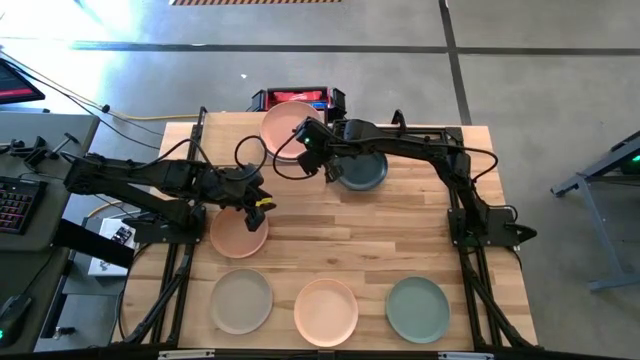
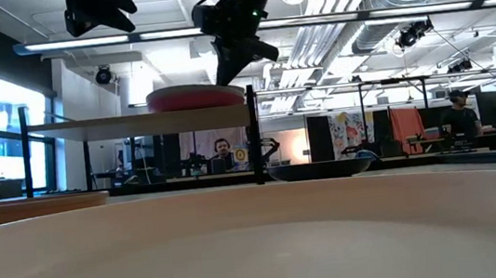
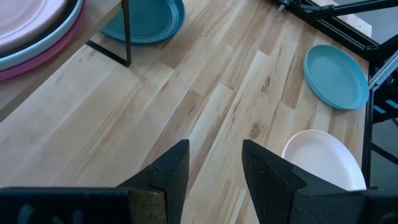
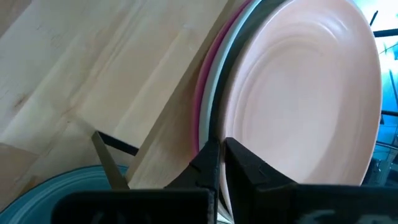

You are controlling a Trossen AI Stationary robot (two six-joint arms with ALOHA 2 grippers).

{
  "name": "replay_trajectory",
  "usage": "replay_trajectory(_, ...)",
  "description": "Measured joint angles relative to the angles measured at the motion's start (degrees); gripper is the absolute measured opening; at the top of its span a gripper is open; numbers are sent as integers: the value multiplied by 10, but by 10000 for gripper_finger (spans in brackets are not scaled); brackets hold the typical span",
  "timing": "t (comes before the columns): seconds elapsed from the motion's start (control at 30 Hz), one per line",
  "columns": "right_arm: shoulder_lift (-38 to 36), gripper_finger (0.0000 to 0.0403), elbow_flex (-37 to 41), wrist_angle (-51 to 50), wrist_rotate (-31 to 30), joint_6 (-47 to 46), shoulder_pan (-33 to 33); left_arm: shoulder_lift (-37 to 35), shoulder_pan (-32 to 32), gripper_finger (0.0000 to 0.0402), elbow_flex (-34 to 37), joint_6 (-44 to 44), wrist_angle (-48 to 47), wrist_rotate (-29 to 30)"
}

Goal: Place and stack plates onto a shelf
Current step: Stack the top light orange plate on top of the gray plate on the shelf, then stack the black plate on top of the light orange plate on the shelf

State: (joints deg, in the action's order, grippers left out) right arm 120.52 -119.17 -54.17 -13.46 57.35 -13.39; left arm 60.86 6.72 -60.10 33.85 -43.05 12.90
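Note:
On the shelf (image 1: 300, 150), a light board on black legs at the table's far side, stands a stack of plates (image 1: 285, 128): peach on top, pale sage and magenta below (image 4: 208, 93). My right gripper (image 1: 308, 140) is at the stack's right rim, shut on the top peach plate (image 4: 298, 87). A dark blue-grey plate (image 1: 362, 170) lies on the table by the shelf leg. My left gripper (image 1: 258, 208) hangs open over the far rim of a salmon plate (image 1: 238, 236), touching nothing. Beige-grey (image 1: 241, 300), peach (image 1: 326, 310) and sage (image 1: 417, 308) plates lie along the near edge. My right gripper pinches the top peach plate by its rim (image 4: 231, 134), on the stack's right side, one finger (image 4: 208, 163) below the rim and one (image 4: 252, 167) on the upper face. It comes slanting down from the right. The plate lies nearly flat on the stack (image 2: 196, 96).
A black shelf leg (image 3: 126, 31) stands beside the dark plate (image 3: 146, 22). Bare planks (image 1: 350, 240) lie between the shelf and the near row. A red and black box (image 1: 300, 97) sits behind the shelf. People sit in the room beyond (image 2: 221, 151).

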Motion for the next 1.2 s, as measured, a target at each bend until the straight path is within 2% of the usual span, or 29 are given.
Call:
replay_trajectory(0.57, -13, 5, -1, -4, -3, -5, 3, 0, 0, 136, 0, -5, 0, 14)
replay_trajectory(0.8, -39, 5, -1, -3, -51, -11, 23, 0, -3, 136, 0, -16, -3, 42)
replay_trajectory(1.03, -87, 5, -1, -48, -77, -103, 34, 0, -19, 136, 0, -13, -24, 41)
replay_trajectory(1.2, -126, 5, -1, -157, -51, -195, 37, 0, -19, 136, 0, 35, -59, 7)
